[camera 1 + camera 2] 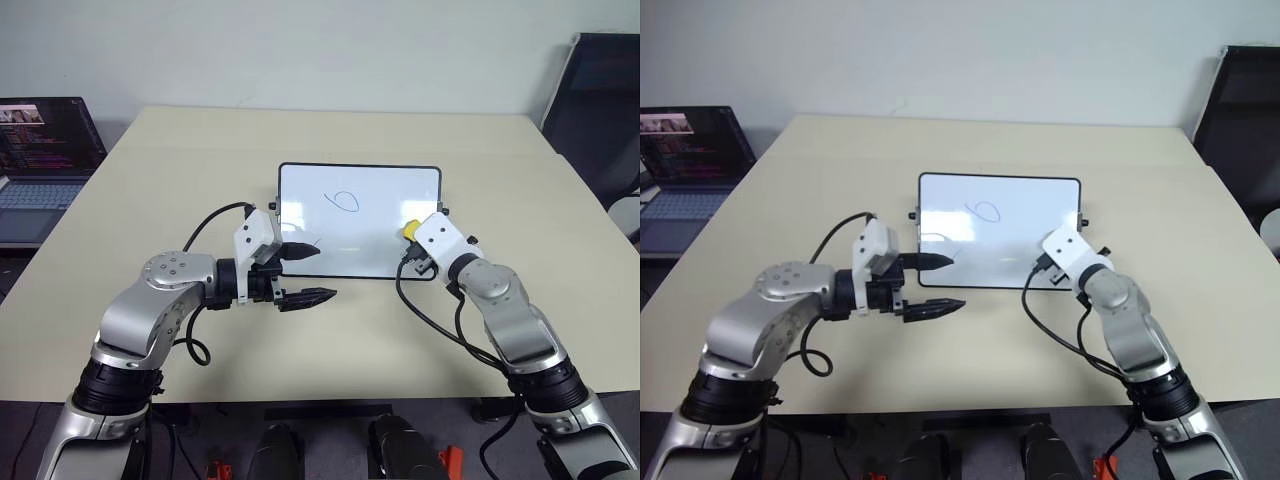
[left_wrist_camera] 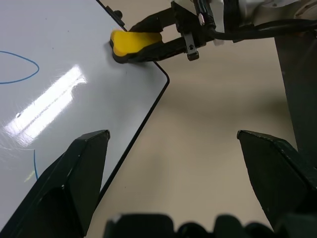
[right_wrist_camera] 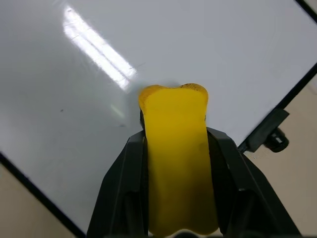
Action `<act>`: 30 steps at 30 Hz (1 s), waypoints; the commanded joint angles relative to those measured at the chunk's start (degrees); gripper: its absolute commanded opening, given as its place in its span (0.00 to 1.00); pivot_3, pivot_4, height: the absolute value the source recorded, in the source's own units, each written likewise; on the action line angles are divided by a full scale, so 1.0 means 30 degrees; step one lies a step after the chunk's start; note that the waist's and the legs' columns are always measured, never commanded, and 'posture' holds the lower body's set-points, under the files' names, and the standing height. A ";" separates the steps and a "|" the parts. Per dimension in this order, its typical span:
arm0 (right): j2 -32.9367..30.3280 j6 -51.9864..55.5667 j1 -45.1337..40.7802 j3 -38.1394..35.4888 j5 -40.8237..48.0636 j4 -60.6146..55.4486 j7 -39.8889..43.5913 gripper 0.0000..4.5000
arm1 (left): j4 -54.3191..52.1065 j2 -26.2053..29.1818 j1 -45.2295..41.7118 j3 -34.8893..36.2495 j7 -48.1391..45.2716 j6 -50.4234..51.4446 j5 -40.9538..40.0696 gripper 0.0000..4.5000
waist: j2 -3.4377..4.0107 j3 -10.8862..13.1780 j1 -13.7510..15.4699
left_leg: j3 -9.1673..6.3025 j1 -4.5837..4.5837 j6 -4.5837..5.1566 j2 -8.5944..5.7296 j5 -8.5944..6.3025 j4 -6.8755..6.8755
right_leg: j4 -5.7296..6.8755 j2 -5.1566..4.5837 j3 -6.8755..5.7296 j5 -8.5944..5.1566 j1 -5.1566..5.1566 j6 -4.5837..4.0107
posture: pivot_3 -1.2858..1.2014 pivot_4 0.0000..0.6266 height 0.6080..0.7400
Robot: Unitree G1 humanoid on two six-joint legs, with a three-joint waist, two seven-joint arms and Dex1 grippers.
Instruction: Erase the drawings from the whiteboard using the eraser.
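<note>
The whiteboard lies flat in the middle of the table. The drawings left on it are an oval loop near the top centre and a faint scribble at the lower left. My right gripper is shut on the yellow eraser, which presses on the board close to its right edge. The right wrist view shows the eraser clamped between both black fingers. My left gripper stands open at the board's lower left corner, its upper finger over the board and nothing between its fingers.
An open laptop sits at the table's far left edge. A black chair stands beyond the right rear corner. Bare tan table surrounds the board. Black cables loop from both wrists.
</note>
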 commanded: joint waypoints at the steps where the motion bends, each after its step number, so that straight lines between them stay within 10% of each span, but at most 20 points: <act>1: -0.0106 -0.0238 0.0409 -0.0396 0.0224 -0.0441 0.0321 0.27 | -0.0683 -0.0043 0.0150 0.0389 0.0279 -0.0095 -0.0375 1.00 | 0.0000 0.0000 -0.0001 | 0.0000 0.0000 0.0000 -0.0001 0.0000 0.0003 | 0.0000 -0.0001 0.0003 0.0000 0.0001 0.0000 | 0.52 0.24 1.00; 30: 0.1588 -0.3418 0.1839 -0.2881 0.5137 -0.2967 0.1760 0.27 | -0.0965 -0.1760 0.3955 0.5009 0.7485 -0.1602 0.0357 1.00 | -0.0003 0.0018 0.0031 | 0.0004 -0.0021 -0.0002 -0.0002 0.0000 -0.0114 | -0.0013 -0.0004 -0.0003 -0.0023 -0.0059 -0.0014 | 0.52 0.24 1.00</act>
